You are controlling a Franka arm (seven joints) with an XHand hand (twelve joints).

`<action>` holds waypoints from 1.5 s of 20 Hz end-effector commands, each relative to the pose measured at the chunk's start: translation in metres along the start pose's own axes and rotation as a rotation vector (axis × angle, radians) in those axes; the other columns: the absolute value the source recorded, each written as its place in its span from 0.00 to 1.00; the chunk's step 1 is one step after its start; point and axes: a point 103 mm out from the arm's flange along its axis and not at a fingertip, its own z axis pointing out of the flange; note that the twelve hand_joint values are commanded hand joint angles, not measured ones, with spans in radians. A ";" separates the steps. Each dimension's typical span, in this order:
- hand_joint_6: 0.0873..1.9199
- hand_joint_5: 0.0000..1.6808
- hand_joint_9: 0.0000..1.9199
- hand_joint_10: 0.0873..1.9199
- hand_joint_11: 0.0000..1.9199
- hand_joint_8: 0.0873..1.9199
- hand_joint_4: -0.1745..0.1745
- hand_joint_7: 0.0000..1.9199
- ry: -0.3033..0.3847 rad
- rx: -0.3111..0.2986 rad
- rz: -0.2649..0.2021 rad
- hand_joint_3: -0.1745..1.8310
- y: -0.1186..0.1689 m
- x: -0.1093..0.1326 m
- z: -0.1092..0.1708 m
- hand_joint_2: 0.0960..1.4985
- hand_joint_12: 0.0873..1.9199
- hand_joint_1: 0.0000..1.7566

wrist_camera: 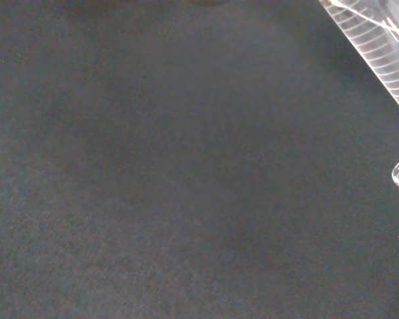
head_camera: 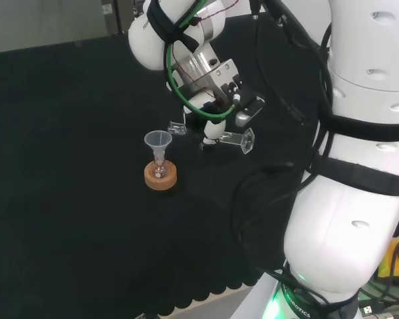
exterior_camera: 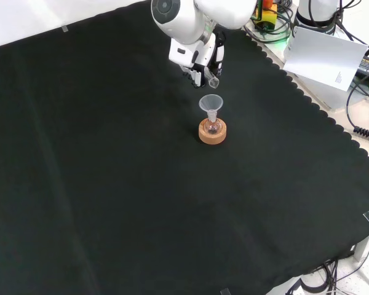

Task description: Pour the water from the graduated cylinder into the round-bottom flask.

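A small round-bottom flask (head_camera: pixel 160 171) sits in a cork ring (head_camera: pixel 161 177) on the black cloth, with a clear funnel (head_camera: pixel 158 141) in its neck. The hand (head_camera: pixel 215 111) is just to the right of the funnel in the head view, shut on a clear graduated cylinder (head_camera: pixel 231 137). The cylinder lies nearly level, its mouth toward the funnel and its foot pointing away. In the front view the hand (exterior_camera: pixel 197 60) hangs just beyond the funnel (exterior_camera: pixel 211 102) and flask (exterior_camera: pixel 213 126). The cylinder's marked wall (wrist_camera: pixel 379 53) shows in the wrist view. I cannot tell whether any water is in it.
Black cloth (exterior_camera: pixel 111 184) covers the bench all around the cork ring (exterior_camera: pixel 212 134). The arm's big white links (head_camera: pixel 352 199) fill the head view's right. The cloth's scalloped edge (exterior_camera: pixel 307 104), cables and a sheet of paper (exterior_camera: pixel 325 55) lie at the front view's right.
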 end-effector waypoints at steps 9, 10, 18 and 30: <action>0.54 0.56 0.75 0.00 0.69 0.15 0.00 0.66 -0.039 0.005 0.055 0.08 0.003 -0.006 -0.009 0.75 0.33 0.65; 0.54 0.56 0.75 0.00 0.69 0.14 0.00 0.66 -0.045 0.006 0.062 0.08 0.004 -0.005 -0.010 0.75 0.33 0.65; 0.54 0.56 0.75 0.00 0.69 0.14 0.00 0.66 -0.066 0.033 0.091 0.08 0.006 -0.010 -0.014 0.75 0.33 0.65; 0.54 0.56 0.75 0.00 0.69 0.14 0.00 0.66 -0.160 0.054 0.103 0.08 0.004 -0.005 -0.017 0.75 0.33 0.65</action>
